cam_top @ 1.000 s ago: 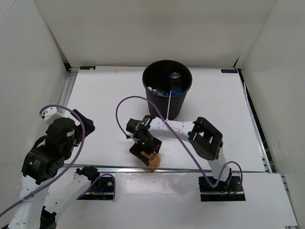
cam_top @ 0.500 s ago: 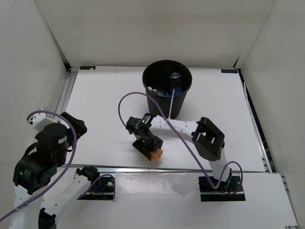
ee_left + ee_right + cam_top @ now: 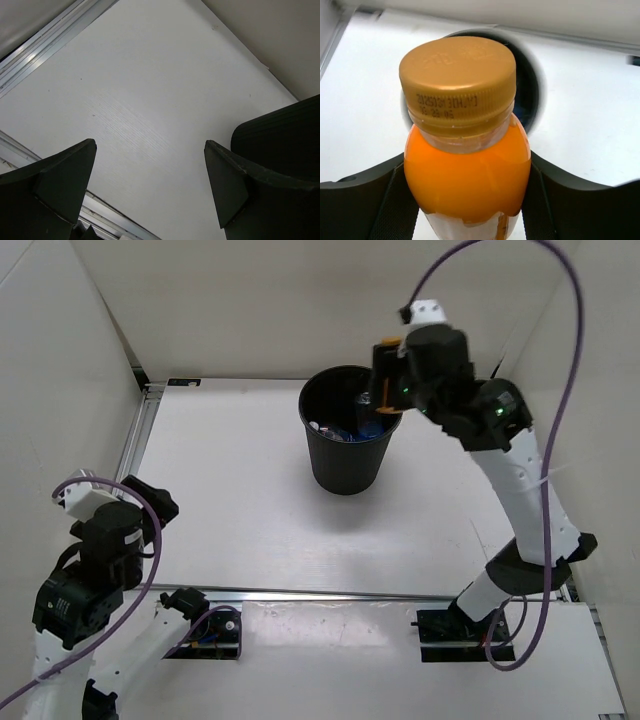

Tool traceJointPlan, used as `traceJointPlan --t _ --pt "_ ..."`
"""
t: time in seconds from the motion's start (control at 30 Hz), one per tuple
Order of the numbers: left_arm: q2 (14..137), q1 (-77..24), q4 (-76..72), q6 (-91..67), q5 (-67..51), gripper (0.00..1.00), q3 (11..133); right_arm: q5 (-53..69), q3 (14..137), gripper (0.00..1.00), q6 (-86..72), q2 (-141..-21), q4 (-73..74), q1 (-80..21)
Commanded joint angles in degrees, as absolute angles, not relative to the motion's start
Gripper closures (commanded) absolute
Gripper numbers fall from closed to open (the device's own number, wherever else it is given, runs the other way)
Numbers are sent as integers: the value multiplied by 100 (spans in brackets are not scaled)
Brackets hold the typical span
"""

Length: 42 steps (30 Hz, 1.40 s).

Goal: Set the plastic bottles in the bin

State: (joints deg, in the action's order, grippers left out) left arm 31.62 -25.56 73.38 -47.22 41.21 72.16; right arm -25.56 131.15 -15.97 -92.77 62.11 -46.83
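"Spanning the whole view, a flat white table [image 3: 230, 470] is seen, and near its far edge a tall round black plastic bin [image 3: 345, 465] is stood upright."

"And the arms?"

"The right arm [image 3: 520, 480] is stretched high over the bin. The left arm [image 3: 90, 580] is folded low at the near left corner, well apart from it."

"What is gripped?"

"The right gripper [image 3: 383, 398] is clenched on a short orange plastic bottle [image 3: 466, 170], held above the bin's mouth, its gold screw cap [image 3: 458, 75] turned towards the wrist camera. The left gripper [image 3: 150, 180] is spread wide, with nothing between its fingers [image 3: 55, 180]."

"Anything inside the bin?"

"Bottles with blue labels [image 3: 350, 432] are made out at the bottom; more cannot be told."
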Motion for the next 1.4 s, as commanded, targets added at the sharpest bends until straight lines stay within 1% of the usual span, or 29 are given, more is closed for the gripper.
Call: traceJointPlan --t 0.0,0.07,0.1,0.13,0.2,0.27,0.37,0.4,0.43,0.57,0.7,0.8,0.9,0.93,0.97,1.07,1.2,1.3,1.37 --pt "3251 -2549 7119 -4685 4201 0 7198 -2410 13144 57 -1363 -9675 5687 -4062" --pt "3252 -2549 7067 -4685 4201 0 7198 -2084 13568 57 -1082 -10220 5687 -3771" --pt "3252 -2549 7066 -4685 4201 0 7198 -2005 13753 55 -968 -10378 5556 -3771" --pt "3252 -2549 7066 -4685 4201 0 7146 -1943 13877 51 -793 -10711 5346 -3701" --pt "3252 -2549 7066 -4737 4201 0 7146 -1942 13878 50 -738 -10775 5144 -3700" --pt "3252 -2549 7066 -4790 4201 0 7146 -1872 13878 41 -738 -10968 5142 -3569" --pt "3252 -2549 7119 -4843 4140 0 7093 -1696 13878 34 -878 -11021 5142 -3489" --pt "3252 -2549 7119 -4791 4140 0 7093 -1601 13739 26 -949 -11021 5142 -3420" --pt "3252 -2549 7050 -4790 4079 0 7032 -1487 13737 10 -949 -11021 5142 -3419" --pt "3129 -2549 7102 -4851 4078 0 6908 -1354 13614 0 -1054 -10969 5142 -3357" --pt "3067 -2549 7163 -5001 4078 0 6768 -1354 13614 0 -1212 -10733 5194 -3305" --pt "3067 -2549 7085 -5001 4078 0 6715 -1669 13431 0 -1563 -10408 5352 -3252" --pt "3181 -2549 6962 -4843 3964 0 6609 -1171 12966 0 -2126 -9863 5537 -2875" --pt "3269 -2549 6961 -4843 3964 0 6548 -960 12538 0 -2388 -9731 5607 -2761" --pt "3357 -2549 6961 -4843 3964 0 6470 -419 12333 0 -2478 -9503 5607 -2516" --pt "3428 -2549 6908 -4843 4025 0 6329 341 11718 0 -2628 -9230 5669 -2172" --pt "3480 -2549 6856 -4913 4148 0 6109 141 11217 0 -2479 -9027 5722 -2224" --pt "3480 -2549 6707 -4860 4210 0 5951 211 11110 0 -2426 -9026 5827 -2110" --pt "3542 -2549 6706 -4860 4455 0 5881 211 11109 0 -2426 -9026 5827 -2109"
